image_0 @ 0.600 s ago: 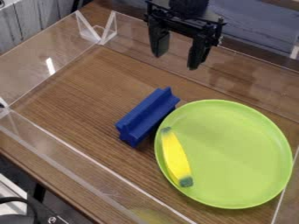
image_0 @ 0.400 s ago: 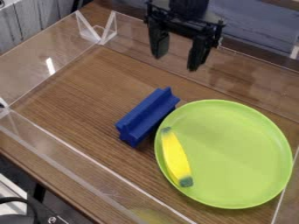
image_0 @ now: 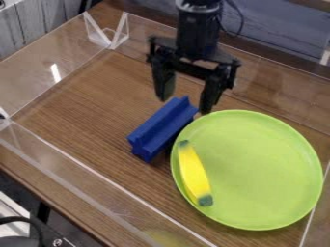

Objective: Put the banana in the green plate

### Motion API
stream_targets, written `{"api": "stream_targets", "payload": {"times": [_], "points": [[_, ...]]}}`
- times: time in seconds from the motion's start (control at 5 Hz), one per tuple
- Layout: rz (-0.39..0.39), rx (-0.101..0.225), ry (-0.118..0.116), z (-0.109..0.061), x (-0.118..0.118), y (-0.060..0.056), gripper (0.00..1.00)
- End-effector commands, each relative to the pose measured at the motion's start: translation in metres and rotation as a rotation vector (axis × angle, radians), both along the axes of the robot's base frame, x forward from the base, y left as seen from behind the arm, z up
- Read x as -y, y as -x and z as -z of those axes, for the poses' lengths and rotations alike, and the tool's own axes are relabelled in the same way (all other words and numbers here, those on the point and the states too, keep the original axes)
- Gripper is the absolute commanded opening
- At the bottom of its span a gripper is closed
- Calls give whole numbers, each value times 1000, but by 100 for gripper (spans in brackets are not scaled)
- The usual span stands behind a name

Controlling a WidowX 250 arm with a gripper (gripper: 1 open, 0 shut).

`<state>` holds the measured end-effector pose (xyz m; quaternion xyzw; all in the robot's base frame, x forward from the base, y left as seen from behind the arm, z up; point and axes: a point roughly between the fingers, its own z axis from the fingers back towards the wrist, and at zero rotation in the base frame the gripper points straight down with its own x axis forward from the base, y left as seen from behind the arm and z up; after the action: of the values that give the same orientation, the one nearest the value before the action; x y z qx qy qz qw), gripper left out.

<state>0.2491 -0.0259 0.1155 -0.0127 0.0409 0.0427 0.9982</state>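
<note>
The yellow banana [image_0: 194, 174] lies inside the green plate [image_0: 264, 164], along its left rim, one dark tip toward the front. My gripper [image_0: 188, 94] hangs open above the wood behind the plate, pointing straight down, its two dark fingers spread wide. It is just beyond the far end of a blue block [image_0: 162, 126] and holds nothing. The banana sits well in front of the fingertips, untouched.
The blue rectangular block leans against the plate's left edge. Clear acrylic walls [image_0: 52, 72] fence the wooden table [image_0: 91, 106] on the left and front. A clear triangular stand [image_0: 106, 31] sits at the back left.
My gripper has come down and toward the front-left, from high at the back to just above the blue block's far end. It stays open. Banana, plate and block have not moved.
</note>
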Motion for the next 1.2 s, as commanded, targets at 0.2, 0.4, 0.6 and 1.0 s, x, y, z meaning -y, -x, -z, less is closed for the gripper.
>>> {"api": "stream_targets", "payload": {"times": [0.2, 0.4, 0.6, 1.0], "points": [[-101, 108, 26, -1, 41, 18, 100], [-135, 137, 38, 6, 54, 27, 100], [-149, 147, 53, 17, 50, 25, 100], [-84, 135, 61, 23, 52, 28, 100]]}}
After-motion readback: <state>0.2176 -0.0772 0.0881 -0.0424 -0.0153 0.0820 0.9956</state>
